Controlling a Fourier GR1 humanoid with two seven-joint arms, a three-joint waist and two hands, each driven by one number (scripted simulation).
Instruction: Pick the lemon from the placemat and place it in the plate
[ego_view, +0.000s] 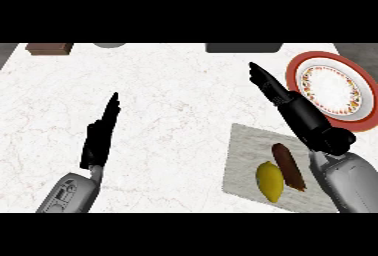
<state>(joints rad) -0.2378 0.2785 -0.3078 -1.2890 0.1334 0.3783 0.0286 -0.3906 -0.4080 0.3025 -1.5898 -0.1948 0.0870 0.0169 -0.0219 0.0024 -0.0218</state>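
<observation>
A yellow lemon (270, 181) lies on the grey placemat (244, 155) at the lower right, beside a brown oblong item (289, 166). The plate (334, 89), white with a red rim and patterned ring, sits at the far right beyond the mat. My right hand (291, 105) is open, fingers straight and pointing up-left, above the mat's far edge and just left of the plate. It holds nothing. My left hand (100, 135) is open too, fingers straight, over the bare counter at the left.
Along the counter's far edge sit a brown block (50, 48), a grey round object (109, 45) and a dark rectangular object (244, 47). White marble counter (177, 115) spreads between the two hands.
</observation>
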